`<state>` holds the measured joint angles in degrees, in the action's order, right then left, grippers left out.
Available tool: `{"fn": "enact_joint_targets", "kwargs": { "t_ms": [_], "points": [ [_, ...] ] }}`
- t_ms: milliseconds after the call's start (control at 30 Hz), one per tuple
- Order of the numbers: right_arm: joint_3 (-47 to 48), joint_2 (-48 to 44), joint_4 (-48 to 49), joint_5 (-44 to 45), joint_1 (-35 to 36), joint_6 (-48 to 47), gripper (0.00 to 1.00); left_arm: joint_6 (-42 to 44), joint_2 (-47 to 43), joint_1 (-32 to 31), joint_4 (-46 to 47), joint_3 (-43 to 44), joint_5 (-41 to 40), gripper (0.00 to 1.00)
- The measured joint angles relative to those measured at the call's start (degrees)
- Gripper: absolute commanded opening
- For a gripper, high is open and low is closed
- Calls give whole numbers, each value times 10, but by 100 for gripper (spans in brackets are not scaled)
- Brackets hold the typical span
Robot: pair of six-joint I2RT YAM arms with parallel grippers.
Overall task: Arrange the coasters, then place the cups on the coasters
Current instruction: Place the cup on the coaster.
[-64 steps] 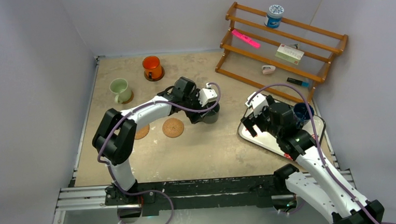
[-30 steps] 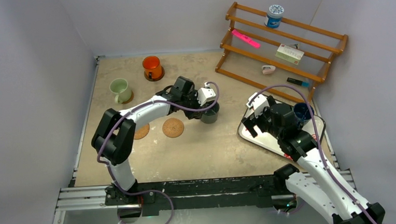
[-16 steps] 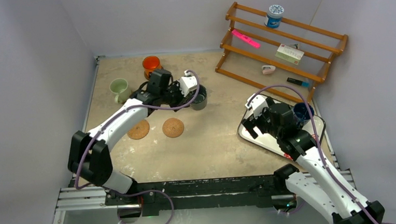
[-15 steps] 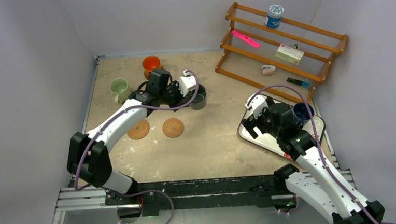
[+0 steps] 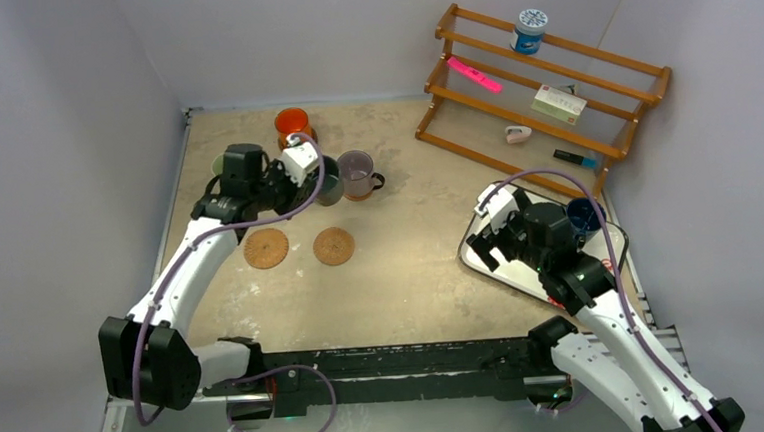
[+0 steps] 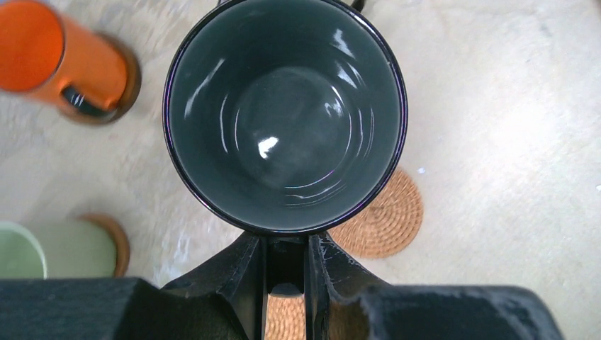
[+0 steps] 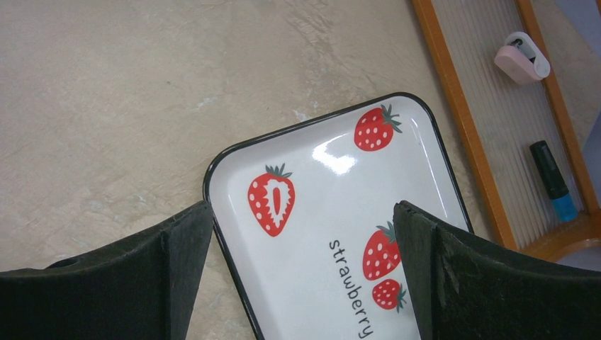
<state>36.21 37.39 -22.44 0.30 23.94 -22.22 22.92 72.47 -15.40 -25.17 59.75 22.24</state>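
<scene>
Swung leftward since half a second ago, the left arm now has the dark grey-teal cup (image 6: 285, 113) in the upper left of the top view, and the purple-grey cup (image 5: 357, 173) shows just right of it.

At the far left the pale green cup (image 6: 18, 251) sits on a brown coaster, near the left wall and mostly hidden under the arm from above. The orange cup (image 6: 42, 46) stands on the darker coaster (image 6: 132, 79) near the back edge. The left hand (image 6: 285, 248) is pinched together on the near rim of the dark grey-teal cup, one finger inside and one outside; the cup is held clear of the desk (image 5: 412, 274). Below it lie the left cork coaster (image 5: 266, 248) and the right cork coaster (image 5: 334, 246), both uncovered and apart from each other.

A broad bare stretch of desk runs through the middle. On the right, the right hand (image 7: 301, 269) hangs over the strawberry tray (image 7: 333, 205) with its jaws wide apart, gripping nothing. The dark blue cup (image 5: 586, 213) sits at the tray's right end, close to the wooden rack (image 5: 550, 85) and the right wall.
</scene>
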Motion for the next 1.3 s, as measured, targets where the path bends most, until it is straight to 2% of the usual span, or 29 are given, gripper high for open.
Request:
{"fn": "enact_joint_targets", "kwargs": {
  "t_ms": [300,667,1033,1300],
  "points": [
    [-2,-3,-2,-17,0,-8,99,2,-56,120,-16,-61,13,0],
    [-9,-29,-13,-49,0,-23,99,33,-60,258,-32,-100,55,0],
    [-10,-30,-17,-61,0,-27,99,81,-92,304,-48,-169,68,0],
    [-10,-34,-20,-64,0,-30,99,107,-93,342,-54,-179,90,0]
  ]
}}
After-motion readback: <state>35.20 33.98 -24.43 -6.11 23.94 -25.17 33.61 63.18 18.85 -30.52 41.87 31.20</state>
